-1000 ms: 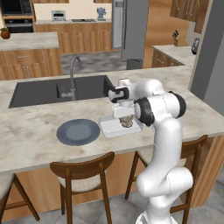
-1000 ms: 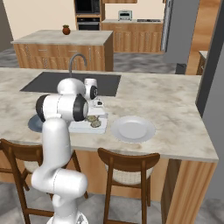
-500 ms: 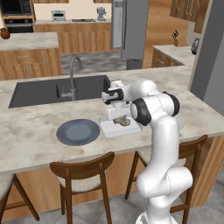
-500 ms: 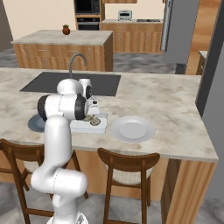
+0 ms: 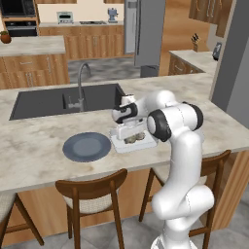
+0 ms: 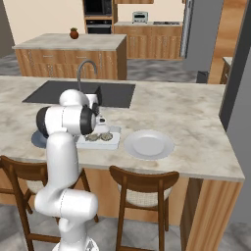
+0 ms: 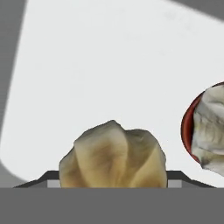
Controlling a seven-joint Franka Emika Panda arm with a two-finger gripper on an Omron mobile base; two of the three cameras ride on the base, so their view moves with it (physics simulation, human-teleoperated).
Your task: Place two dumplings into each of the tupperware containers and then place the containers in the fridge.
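Kitchen island, left base view: a pale marble tabletop (image 5: 44, 146) carries a dark sink (image 5: 65, 99) with a curved tap (image 5: 80, 85). A round blue-grey plate (image 5: 87, 147) is seen lying near the front edge, and just to its right a whitish tupperware container (image 5: 132, 143) is set flat on the tabletop. Two tan dumplings (image 5: 134, 139) are seen lying inside that container. The gripper (image 5: 127, 127) is held low over the container; whether its fingers are spread cannot be judged from this angle. The tall grey fridge (image 5: 146, 31) is seen across the room, well apart from the island.

Right base view: the same container (image 6: 100, 140) is shown beside the arm, with its two dumplings (image 6: 99, 137) lying side by side in it. A whitish plate (image 6: 148, 144) is seen lying just to the right of the container, apart from it. The gripper is largely hidden behind the arm's upper joints.

Hand view: the white floor of the container (image 7: 109, 65) is seen from close above. One dumpling (image 7: 113, 155) is seen between the two finger tips (image 7: 177, 177), which press against it on either side, so the gripper is closed and the dumpling is clamped. A second, paler dumpling (image 7: 210, 127) is cut off by the right edge.
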